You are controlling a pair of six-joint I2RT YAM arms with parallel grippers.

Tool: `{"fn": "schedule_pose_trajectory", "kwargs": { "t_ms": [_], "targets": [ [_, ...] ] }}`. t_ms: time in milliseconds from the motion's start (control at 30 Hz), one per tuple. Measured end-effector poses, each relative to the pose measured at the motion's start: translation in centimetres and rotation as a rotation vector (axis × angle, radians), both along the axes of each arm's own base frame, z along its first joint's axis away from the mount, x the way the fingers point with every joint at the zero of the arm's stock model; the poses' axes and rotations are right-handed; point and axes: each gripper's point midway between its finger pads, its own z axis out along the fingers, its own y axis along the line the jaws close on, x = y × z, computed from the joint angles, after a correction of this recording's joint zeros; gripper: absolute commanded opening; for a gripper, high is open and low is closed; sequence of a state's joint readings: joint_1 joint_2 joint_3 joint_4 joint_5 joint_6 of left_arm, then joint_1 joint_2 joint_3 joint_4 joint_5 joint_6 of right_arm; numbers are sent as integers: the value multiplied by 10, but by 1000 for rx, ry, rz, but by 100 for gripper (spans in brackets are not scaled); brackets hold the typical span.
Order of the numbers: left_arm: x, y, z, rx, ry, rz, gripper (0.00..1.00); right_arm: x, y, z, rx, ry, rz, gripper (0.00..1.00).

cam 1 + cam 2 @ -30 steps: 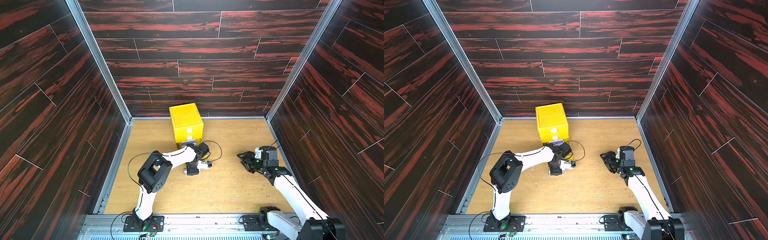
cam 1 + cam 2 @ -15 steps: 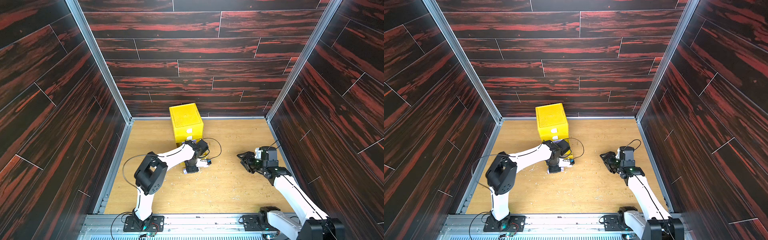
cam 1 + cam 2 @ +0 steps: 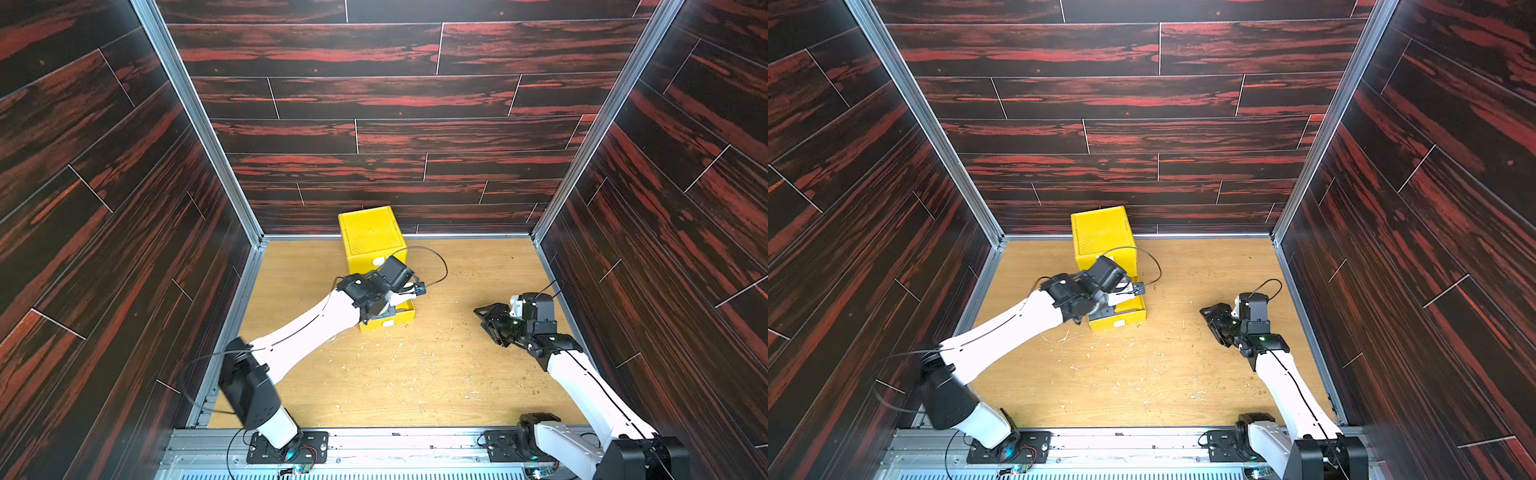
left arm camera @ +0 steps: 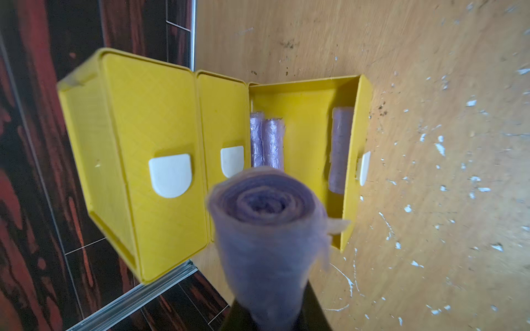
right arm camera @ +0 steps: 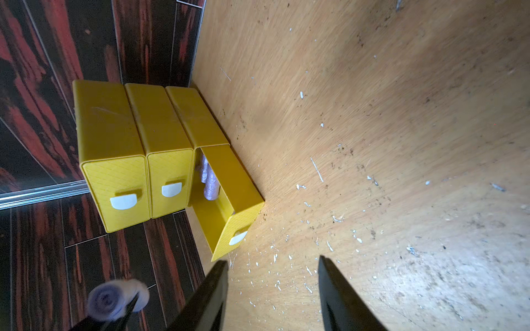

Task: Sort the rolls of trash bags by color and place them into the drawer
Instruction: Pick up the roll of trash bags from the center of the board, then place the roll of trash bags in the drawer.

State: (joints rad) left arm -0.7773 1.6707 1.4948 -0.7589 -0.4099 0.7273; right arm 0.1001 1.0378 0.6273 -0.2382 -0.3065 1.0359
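In both top views the yellow chest [image 3: 370,237] [image 3: 1100,232] stands on the floor [image 3: 415,374] near the back wall, and its bottom drawer [image 3: 405,313] [image 3: 1133,313] is pulled out towards the arms. The left arm reaches over the drawer, and its wrist hides the fingers. The right gripper [image 3: 492,322] [image 3: 1217,322] hovers well apart from the chest, off to the right, above bare floor.

In the left wrist view the left gripper [image 4: 274,315] is clamped on a lavender roll [image 4: 266,229], which is seen end-on and blurred. Beyond it lies the open drawer [image 4: 350,200] with three lavender rolls inside. Two [image 4: 274,143] [image 4: 256,137] lie touching side by side at the inner end. One [image 4: 339,149] lies along the front wall. The two upper drawers are closed, and their white tabs [image 4: 170,174] [image 4: 232,160] show.

In the right wrist view the right gripper [image 5: 272,260] has its fingers spread and nothing between them. Ahead of it the chest [image 5: 114,149] shows its open drawer [image 5: 238,183] with lavender rolls [image 5: 210,186] at the inner end. To the side, the left gripper [image 5: 114,318] pinches the held roll [image 5: 114,298] in the air.
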Motion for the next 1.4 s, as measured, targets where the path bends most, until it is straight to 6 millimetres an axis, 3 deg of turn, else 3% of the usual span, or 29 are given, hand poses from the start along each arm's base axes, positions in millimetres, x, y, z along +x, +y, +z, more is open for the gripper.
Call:
{"fn": "schedule_pose_trajectory", "kwargs": {
  "t_ms": [167, 467, 800, 1233, 1400],
  "targets": [
    [23, 1, -49, 72, 40, 14, 0, 0, 0, 0, -1, -1, -1, 54],
    [55, 12, -90, 104, 94, 59, 7, 0, 0, 0, -2, -1, -1, 54],
    [68, 7, -97, 92, 114, 47, 16, -2, 0, -4, -1, 5, 1, 54],
    [72, 16, -130, 127, 177, 60, 20, -2, 2, -4, 9, 6, 11, 54],
    [78, 18, -130, 115, 179, 68, 27, -3, 2, -4, 10, 7, 12, 54]
  ]
}}
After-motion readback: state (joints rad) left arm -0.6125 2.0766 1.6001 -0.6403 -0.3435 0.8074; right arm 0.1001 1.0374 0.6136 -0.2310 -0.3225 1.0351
